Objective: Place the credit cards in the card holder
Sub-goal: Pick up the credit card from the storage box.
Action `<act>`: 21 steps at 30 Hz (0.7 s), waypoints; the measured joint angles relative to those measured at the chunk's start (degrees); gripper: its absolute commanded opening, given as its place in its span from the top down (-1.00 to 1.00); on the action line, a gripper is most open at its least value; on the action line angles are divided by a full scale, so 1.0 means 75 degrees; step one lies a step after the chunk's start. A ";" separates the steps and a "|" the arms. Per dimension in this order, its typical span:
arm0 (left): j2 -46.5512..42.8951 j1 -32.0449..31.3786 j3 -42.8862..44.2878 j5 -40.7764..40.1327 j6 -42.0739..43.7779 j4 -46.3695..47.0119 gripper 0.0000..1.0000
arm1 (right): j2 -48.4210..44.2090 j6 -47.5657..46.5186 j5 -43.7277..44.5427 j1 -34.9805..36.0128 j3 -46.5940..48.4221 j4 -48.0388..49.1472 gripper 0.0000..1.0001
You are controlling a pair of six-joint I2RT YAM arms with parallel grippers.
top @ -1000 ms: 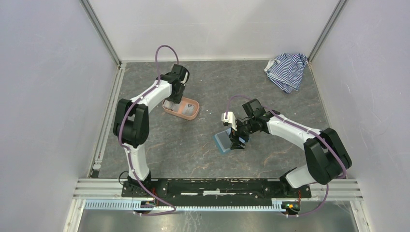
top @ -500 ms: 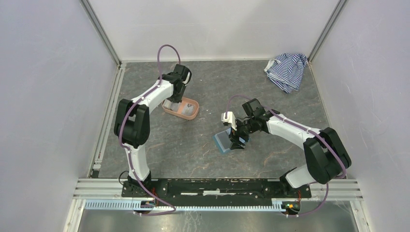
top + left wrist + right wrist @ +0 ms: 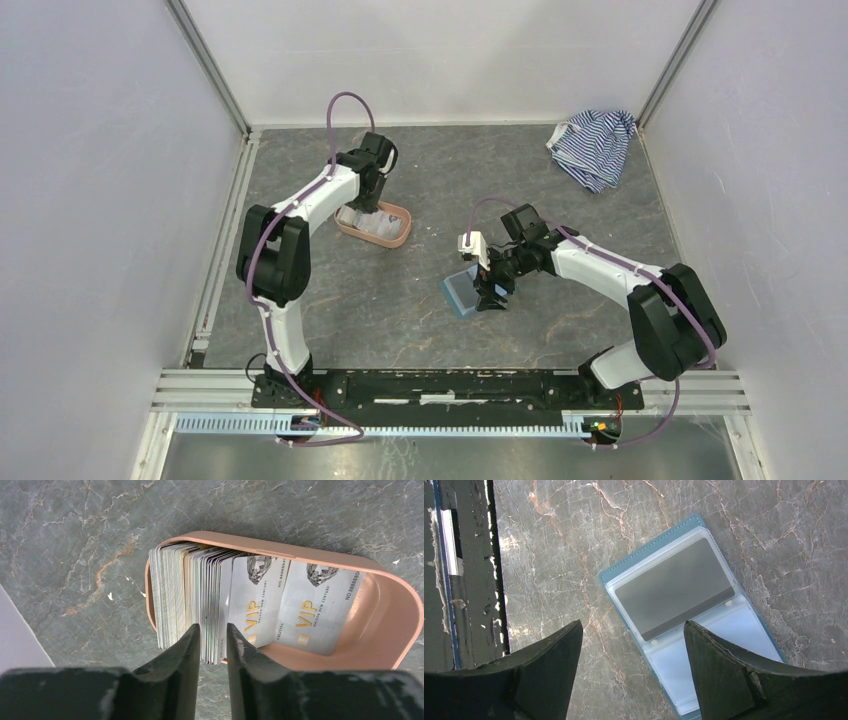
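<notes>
The left arm is the one at the cards [image 3: 185, 595]. They stand on edge in a tight pack at one end of the pink tray [image 3: 390, 630], with two pale VIP cards [image 3: 260, 600] leaning beside the pack. The left pincer [image 3: 212, 630] sits at the tray's near rim, its fingers drawn in to a narrow slit. The slit runs the same way as the card edges, so any squeeze goes across a card's thickness, which looks right for picking one out of the pack. A few card edges show in the slit, but I cannot tell whether the fingers actually bite on them.

The holder [image 3: 462, 293] lies open and flat on the table [image 3: 400, 320], well apart from the tray and nearer the arm bases, off to the right. The right pincer [image 3: 633, 630] hangs directly over it with its jaws wide apart and nothing between them. In the right wrist view the holder runs on a slant, one end below the jaws and the other angling away. A grey card [image 3: 674, 595] already sits in one clear sleeve, and the sleeve next to it looks empty.

To my eye the coming move turns on that gap. A card lifted from the tray has to travel right and toward the bases. It must also be turned so its long side matches the slanted sleeve. The right arm is the nearer one for steadying the holder.
</notes>
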 measured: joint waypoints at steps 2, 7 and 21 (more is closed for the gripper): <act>0.0000 0.0000 0.0000 0.0047 -0.0003 -0.0017 -0.21 | 0.0000 -0.0003 0.0000 0.0000 0.0000 -0.0017 -0.65; 0.0000 -0.0140 0.0000 -0.0143 -0.0006 -0.0017 -1.00 | 0.0006 -0.0026 -0.0020 0.0000 0.0000 -0.0032 -0.74; 0.0446 -0.0527 -0.0038 -0.1515 0.0321 0.0638 -1.00 | 0.0087 -0.0125 -0.0064 0.0000 0.0032 -0.0085 -0.96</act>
